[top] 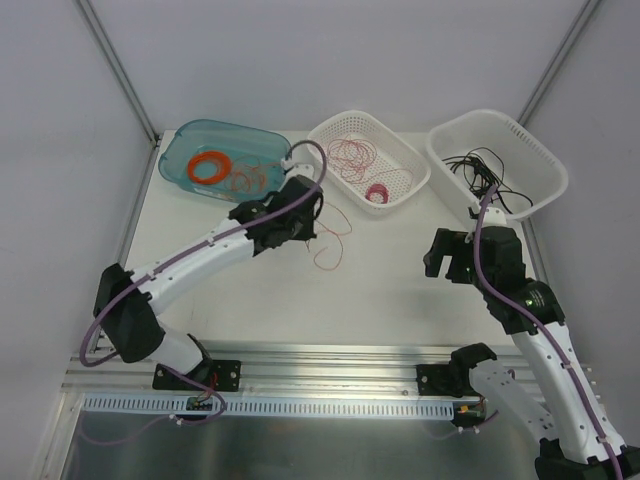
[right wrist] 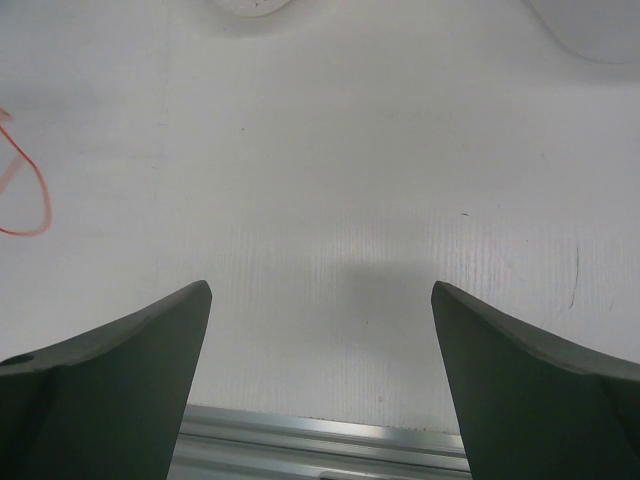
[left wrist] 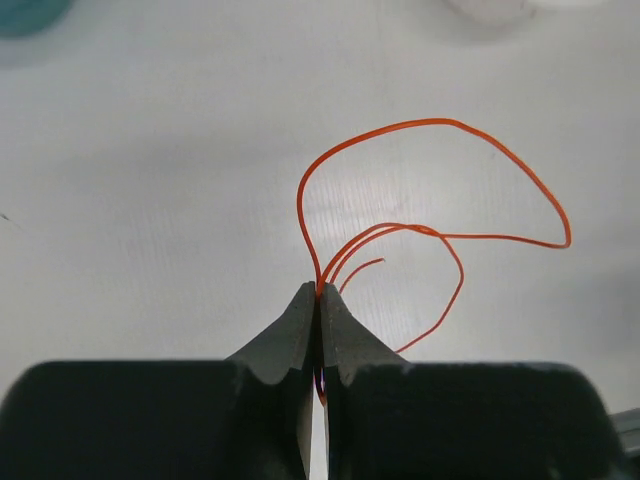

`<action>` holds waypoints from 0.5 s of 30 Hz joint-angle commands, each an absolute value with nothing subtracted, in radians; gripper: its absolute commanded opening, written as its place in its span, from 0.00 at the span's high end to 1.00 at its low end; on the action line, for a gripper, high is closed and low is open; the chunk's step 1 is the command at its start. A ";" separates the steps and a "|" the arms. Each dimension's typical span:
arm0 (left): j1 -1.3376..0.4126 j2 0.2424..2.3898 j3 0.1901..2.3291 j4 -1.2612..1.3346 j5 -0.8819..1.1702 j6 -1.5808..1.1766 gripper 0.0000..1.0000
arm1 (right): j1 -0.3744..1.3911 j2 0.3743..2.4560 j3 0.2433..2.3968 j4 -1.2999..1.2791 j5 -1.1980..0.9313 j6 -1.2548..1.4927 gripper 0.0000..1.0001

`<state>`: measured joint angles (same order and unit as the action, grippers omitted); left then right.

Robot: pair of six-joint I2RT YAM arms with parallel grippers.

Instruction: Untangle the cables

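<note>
In the middle of the counter (top: 400,280), the left pincer (left wrist: 318,296) is pinched tight on a thin orange cable (left wrist: 440,124).
Its loose loops curl over bare white top near the white basket (top: 352,113). The right pincer (right wrist: 321,290) hangs spread wide, holding nothing, above the right part of the counter, with free space all around.

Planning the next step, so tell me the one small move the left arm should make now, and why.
Probably carry the left gripper left to the teal bin and open it there. Its jaws are shut on the orange cable, whose loose loops trail over the table ahead of it. Letting go there should put the strand with the other orange cables.
</note>
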<state>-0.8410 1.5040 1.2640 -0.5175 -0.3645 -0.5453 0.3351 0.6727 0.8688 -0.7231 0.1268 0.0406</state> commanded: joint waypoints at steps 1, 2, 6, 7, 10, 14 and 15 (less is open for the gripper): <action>-0.732 1.401 1.370 -0.561 -0.318 -0.433 1.00 | 0.331 0.672 0.876 -0.716 0.124 0.038 0.03; -0.671 1.393 1.412 -0.566 -0.307 -0.419 1.00 | 0.331 0.672 0.877 -0.719 0.127 0.037 0.03; -0.542 1.397 1.538 -0.581 -0.304 -0.328 1.00 | 0.331 0.672 0.879 -0.726 0.127 0.034 0.03; -0.508 1.405 1.563 -0.581 -0.281 -0.321 1.00 | 0.330 0.672 0.879 -0.726 0.126 0.032 0.03; -0.387 1.457 1.653 -0.583 -0.252 -0.302 1.00 | 0.331 0.672 0.885 -0.729 0.127 0.028 0.03; -0.258 1.567 1.764 -0.581 -0.187 -0.307 1.00 | 0.331 0.675 0.897 -0.738 0.132 0.017 0.03; -0.239 1.597 1.808 -0.581 -0.186 -0.310 1.00 | 0.331 0.678 0.899 -0.744 0.135 0.015 0.03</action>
